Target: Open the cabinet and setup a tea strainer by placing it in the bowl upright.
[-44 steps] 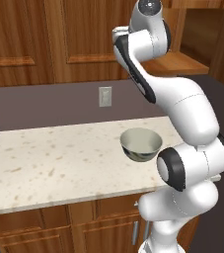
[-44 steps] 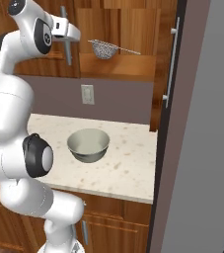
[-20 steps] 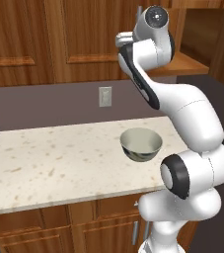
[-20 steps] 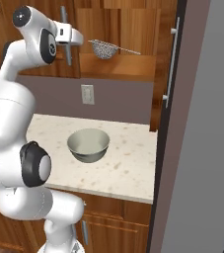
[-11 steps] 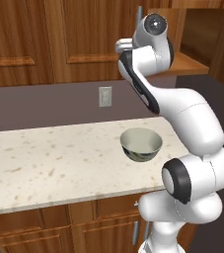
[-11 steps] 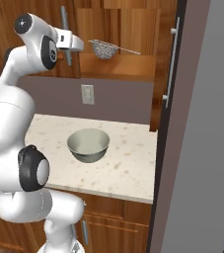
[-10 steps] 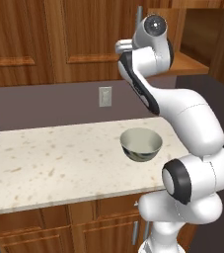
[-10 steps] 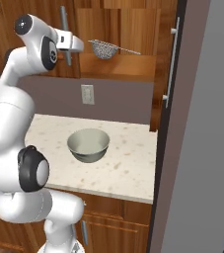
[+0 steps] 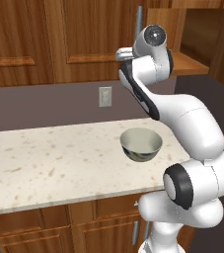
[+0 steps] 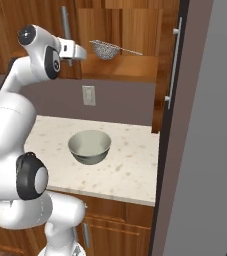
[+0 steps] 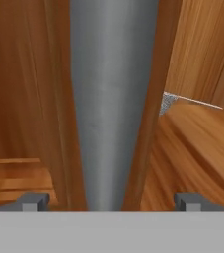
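Step in hand: the cabinet (image 10: 120,35) stands half opened. Its right door (image 10: 182,90) is swung out wide; the left door (image 9: 103,39) is shut, and the gripper (image 10: 80,50) is up at that door's silver bar handle (image 11: 111,104).
Fingers: spread to their widest, one tip (image 11: 33,201) on either side of the handle and holding nothing; from the hand view the bar runs up between them, though whether they touch it I cannot tell.
Tea strainer: the tea strainer (image 10: 105,50) sits on the cabinet shelf (image 10: 130,67), mesh cup to the left and wire handle pointing right, just beside the gripper.
Bowl: the bowl (image 10: 89,146) stands upright and empty on the speckled tabletop (image 9: 54,163), below the shelf and well apart from the strainer.
Next move, as I judge it: close on the bar and pull the left door open, or else shift right to the strainer, which already lies within the open half.
Hard to make out: in the hand view the door edge hides most of the strainer. In the left base view the arm covers the shelf's left part.
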Tool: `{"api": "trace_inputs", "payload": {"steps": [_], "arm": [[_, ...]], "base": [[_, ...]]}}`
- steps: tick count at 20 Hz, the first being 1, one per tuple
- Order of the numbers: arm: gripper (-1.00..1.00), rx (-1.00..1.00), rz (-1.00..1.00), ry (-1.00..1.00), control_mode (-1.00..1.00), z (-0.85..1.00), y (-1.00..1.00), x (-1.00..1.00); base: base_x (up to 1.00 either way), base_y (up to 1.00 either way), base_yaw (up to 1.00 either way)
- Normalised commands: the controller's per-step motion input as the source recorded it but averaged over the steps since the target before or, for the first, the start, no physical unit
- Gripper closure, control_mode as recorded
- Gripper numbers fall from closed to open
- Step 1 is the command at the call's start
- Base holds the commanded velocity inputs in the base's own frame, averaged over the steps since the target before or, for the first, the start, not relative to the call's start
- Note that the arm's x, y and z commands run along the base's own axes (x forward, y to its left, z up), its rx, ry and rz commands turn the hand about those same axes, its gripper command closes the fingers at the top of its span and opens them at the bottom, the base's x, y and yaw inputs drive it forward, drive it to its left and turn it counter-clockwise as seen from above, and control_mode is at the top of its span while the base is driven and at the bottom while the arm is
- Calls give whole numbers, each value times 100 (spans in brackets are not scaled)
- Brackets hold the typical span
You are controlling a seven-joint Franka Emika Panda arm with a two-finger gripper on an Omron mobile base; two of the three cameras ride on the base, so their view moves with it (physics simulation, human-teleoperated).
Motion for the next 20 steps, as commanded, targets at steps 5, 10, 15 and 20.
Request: {"api": "trace_inputs", "payload": {"steps": [5, 10, 15, 20], "arm": [[-100, 0, 0, 0, -100, -9, -10, 27], [-100, 0, 0, 0, -100, 0, 0, 28], [-100, 0, 0, 0, -100, 0, 0, 43], [-100, 0, 0, 0, -100, -1, 0, 39]], "base": [[0, 0, 0], [0, 0, 0], [0, 0, 0], [0, 0, 0]]}}
